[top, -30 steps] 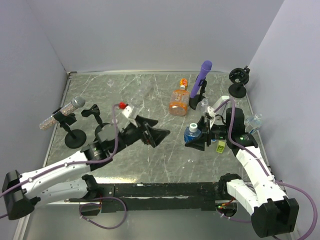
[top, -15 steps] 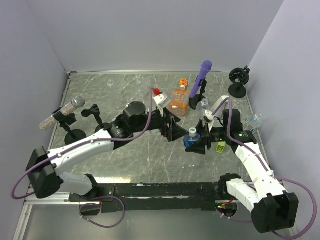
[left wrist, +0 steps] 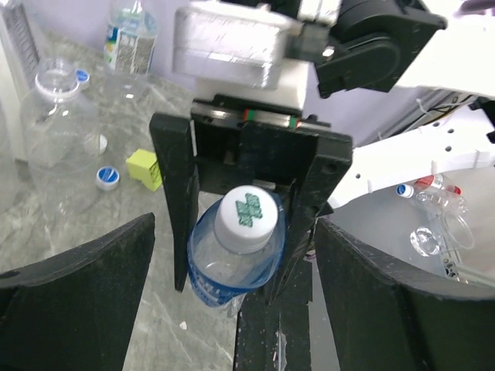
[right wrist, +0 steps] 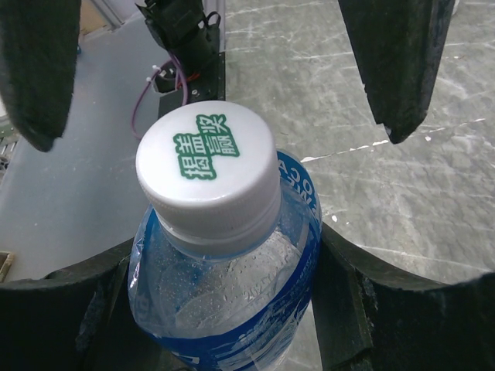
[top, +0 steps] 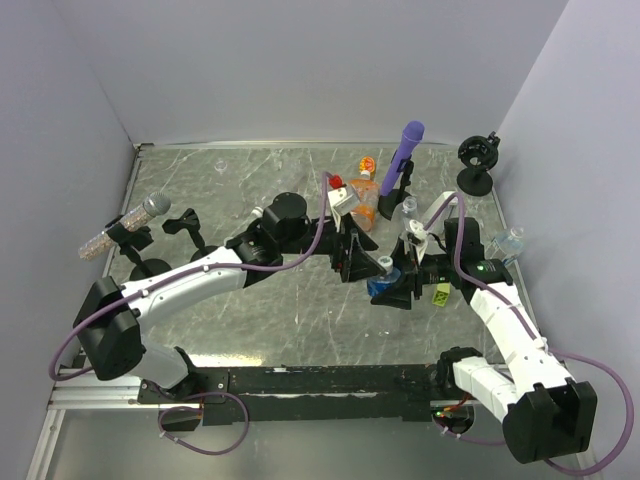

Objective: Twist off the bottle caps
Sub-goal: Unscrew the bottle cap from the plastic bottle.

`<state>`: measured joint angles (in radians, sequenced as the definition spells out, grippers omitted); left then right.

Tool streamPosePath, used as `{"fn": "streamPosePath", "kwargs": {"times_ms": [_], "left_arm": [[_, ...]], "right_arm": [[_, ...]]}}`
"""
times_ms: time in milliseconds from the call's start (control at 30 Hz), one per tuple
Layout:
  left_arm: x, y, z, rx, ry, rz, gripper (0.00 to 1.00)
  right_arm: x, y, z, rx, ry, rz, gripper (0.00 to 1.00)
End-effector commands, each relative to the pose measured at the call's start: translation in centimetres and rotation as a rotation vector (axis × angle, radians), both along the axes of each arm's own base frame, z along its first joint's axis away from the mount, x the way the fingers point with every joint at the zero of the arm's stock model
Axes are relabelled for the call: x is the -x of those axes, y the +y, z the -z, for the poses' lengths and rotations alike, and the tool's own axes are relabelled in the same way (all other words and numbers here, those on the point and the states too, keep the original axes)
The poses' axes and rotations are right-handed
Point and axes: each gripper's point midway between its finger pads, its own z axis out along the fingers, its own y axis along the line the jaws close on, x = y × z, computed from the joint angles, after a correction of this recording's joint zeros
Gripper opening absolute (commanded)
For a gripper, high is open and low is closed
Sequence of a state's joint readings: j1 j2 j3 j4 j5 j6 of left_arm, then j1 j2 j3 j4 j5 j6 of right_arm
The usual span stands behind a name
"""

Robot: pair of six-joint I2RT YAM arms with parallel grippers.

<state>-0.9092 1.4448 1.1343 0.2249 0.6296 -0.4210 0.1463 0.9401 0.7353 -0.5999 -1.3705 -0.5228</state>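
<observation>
— Looking at the cap [right wrist: 207,158]: it is white and sits fully on the bottle [left wrist: 232,270], yes?

— Yes. The bottle is right of the middle of the table [top: 240,190], just left of the right arm's wrist. The right gripper [top: 392,290] has its jaws clamped on the body, under the cap.

— And the left gripper [top: 366,264]?

— Its jaws stand wide apart, one on each side of the cap, and do not touch it.

— So how to do this step well?

— I think the jaws should be centred on the cap only, not on the shoulder. Then close firmly and turn about the neck's axis. The right grip must hold hard, because the thin body could slip or get crushed.
</observation>
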Motion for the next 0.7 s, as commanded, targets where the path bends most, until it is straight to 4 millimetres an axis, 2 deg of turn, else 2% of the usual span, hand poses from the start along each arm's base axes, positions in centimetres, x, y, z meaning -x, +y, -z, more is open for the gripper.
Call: {"fn": "streamPosePath", "kwargs": {"times_ms": [0,333,433,533,667], "left_arm": [[0.6,-0.5,-2.5,0.09,-0.075,0.054,0.84],[0.8,-1.4,-2.0,0.072,-0.071,0.071,0.71],[0.7,-1.5,-1.9,0.072,-0.073,0.063,0.7],[0.7,-1.6,-1.9,0.071,-0.067,0.057,0.64],[0.7,-1.8,-2.2,0.083,-0.067,0.052,0.63]], "right_arm": [[-0.1,0.4,-2.0,-0.039,-0.089,-0.045,0.25],[-0.2,0.4,-1.9,-0.036,-0.082,-0.043,0.25],[-0.2,0.4,-1.9,-0.037,-0.082,-0.044,0.26],[-0.3,0.4,-1.9,-0.037,-0.079,-0.044,0.26],[-0.3,0.4,-1.8,-0.036,-0.074,-0.042,0.26]]}}
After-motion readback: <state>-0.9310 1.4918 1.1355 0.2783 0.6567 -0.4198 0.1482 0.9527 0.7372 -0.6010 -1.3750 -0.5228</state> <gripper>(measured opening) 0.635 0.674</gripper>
